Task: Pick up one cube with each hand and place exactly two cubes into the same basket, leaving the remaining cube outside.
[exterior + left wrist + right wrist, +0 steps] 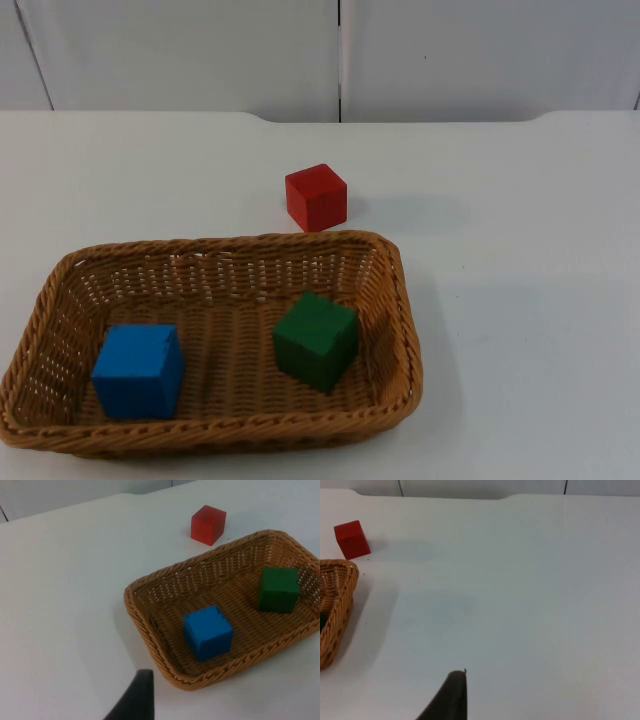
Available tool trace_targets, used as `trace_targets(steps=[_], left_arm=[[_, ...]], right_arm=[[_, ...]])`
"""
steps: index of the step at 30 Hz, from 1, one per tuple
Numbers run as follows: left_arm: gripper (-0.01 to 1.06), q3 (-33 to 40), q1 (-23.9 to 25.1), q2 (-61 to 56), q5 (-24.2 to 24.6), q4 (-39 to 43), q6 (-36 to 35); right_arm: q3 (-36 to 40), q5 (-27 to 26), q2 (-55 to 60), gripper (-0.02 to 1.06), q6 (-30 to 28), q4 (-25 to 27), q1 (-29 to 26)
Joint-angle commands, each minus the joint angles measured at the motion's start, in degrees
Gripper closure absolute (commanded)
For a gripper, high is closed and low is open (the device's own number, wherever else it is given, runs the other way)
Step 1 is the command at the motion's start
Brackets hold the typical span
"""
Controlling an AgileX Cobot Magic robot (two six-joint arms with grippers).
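The wicker basket (404,300) holds the blue cube (139,370) at its left end and the green cube (316,340) toward its right end, well apart. The red cube (316,197) sits on the table (520,250) just beyond the basket's far rim. The left gripper (134,700) hangs above the table off the basket's left end, the right gripper (449,697) off its right end; whether either is open cannot be told. The right wrist view catches just the basket's corner (335,605) and the red cube (352,539).

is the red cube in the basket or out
Out. The red cube sits on the white table just beyond the basket's far rim; the blue cube and green cube lie inside.
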Motion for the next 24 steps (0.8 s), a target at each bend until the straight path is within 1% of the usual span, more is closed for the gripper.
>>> trace_targets(steps=[1,13,15,18,22,23,24], left_arm=[[0.0,0.2,-0.3,-0.2,-0.7,0.0,-0.2],[0.0,0.2,-0.3,-0.2,-0.7,0.0,-0.2],[0.0,0.2,0.3,-0.2,-0.7,0.0,-0.2],[0.0,0.2,1.8,-0.2,-0.7,0.0,-0.2],[0.0,0.2,8.0,-0.2,-0.7,0.1,-0.2],[0.0,0.2,8.0,-0.2,-0.7,0.1,-0.2],[0.0,0.2,9.7,-0.2,-0.7,0.1,-0.2]], right_arm=[[0.0,-0.3,-0.2,-0.01,-0.1,0.1,-0.4],[0.0,-0.3,-0.2,-0.01,-0.1,0.1,-0.4],[0.0,-0.3,-0.2,-0.01,-0.1,0.1,-0.4],[0.0,-0.3,-0.2,-0.01,-0.1,0.1,-0.4],[0.0,-0.3,-0.2,-0.01,-0.1,0.1,-0.4],[0.0,-0.3,-0.2,-0.01,-0.1,0.1,-0.4],[0.0,-0.3,-0.2,-0.01,-0.1,0.1,-0.4]])
